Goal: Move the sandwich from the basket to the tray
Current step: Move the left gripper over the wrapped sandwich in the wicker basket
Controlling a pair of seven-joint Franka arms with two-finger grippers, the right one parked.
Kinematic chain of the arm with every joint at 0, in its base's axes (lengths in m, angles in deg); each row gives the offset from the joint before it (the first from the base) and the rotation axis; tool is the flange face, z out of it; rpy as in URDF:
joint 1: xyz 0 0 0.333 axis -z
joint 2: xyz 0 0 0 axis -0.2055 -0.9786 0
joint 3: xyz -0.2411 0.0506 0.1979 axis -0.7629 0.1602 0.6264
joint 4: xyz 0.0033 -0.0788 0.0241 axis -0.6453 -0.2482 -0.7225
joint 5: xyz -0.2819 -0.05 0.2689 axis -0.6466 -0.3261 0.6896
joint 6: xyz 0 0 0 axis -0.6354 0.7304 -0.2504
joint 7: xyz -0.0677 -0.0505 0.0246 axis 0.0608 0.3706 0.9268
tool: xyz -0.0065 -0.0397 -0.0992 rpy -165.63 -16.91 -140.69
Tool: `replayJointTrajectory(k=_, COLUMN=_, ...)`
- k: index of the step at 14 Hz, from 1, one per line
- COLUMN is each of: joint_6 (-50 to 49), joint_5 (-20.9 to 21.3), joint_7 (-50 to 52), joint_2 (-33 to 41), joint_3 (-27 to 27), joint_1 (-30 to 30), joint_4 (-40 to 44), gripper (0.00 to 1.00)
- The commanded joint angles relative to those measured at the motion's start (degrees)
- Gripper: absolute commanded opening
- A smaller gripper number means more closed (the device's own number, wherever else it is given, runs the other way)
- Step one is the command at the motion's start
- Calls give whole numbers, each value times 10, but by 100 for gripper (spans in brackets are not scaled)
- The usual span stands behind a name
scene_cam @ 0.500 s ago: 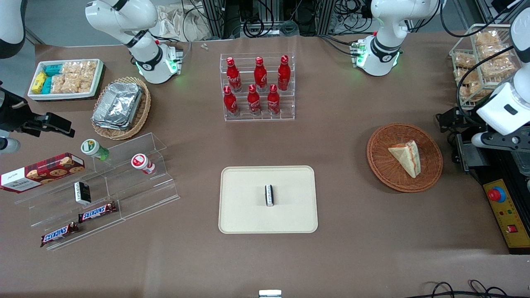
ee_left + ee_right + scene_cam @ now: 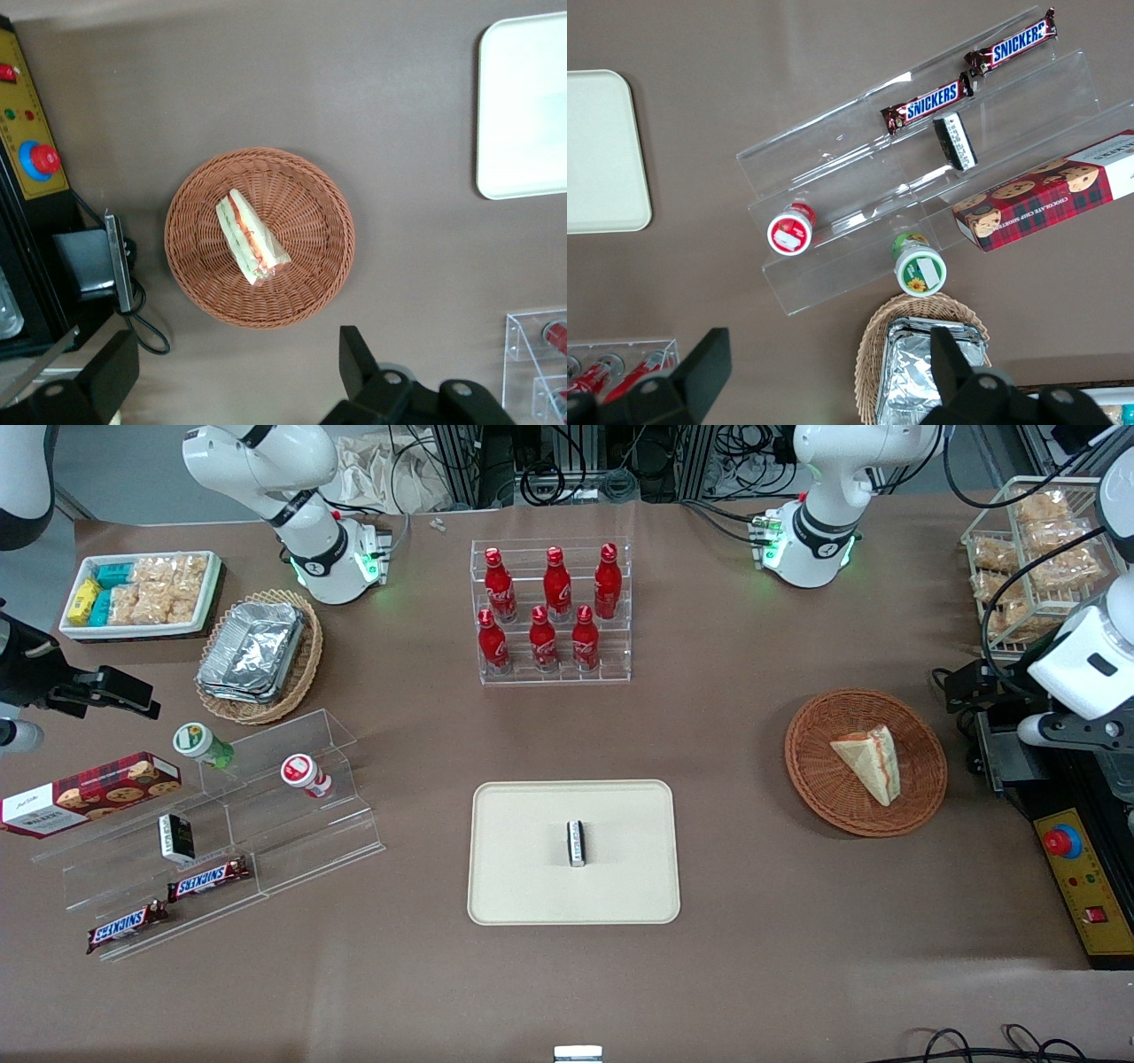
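Wrist view: open claw (image 2: 235,376) above sandwich (image 2: 251,236).

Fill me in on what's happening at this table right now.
The working left arm is going for the sandwich, which lies in the round reddish-brown basket and hasn't been touched. Its gripper is open and empty, hovering high above the table beside the basket. The cream tray where the sandwich should go sits nearer the middle of the table and holds only a small black-and-white bar. Nothing has been picked up yet.
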Motion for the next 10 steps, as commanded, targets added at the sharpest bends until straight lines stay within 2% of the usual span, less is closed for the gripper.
replayJointTrajectory(k=1, joint_6=1, joint_5=8, joint_7=101, joint_2=-2, joint_3=-2, joint_1=-2, joint_4=-29, gripper=100)
replayJointTrajectory(k=3, joint_6=43, joint_5=8, joint_7=120, joint_2=22, joint_3=-2, joint_1=-2, joint_4=-89, gripper=98)
replayJointTrajectory(k=7, joint_6=226, joint_5=8, joint_7=283, joint_2=102, joint_3=1, joint_1=-2, joint_4=-302, gripper=97)
replayJointTrajectory(k=10, joint_6=322, joint_5=9, joint_7=335, joint_2=113, joint_3=2, joint_1=-3, joint_4=-398, gripper=97)
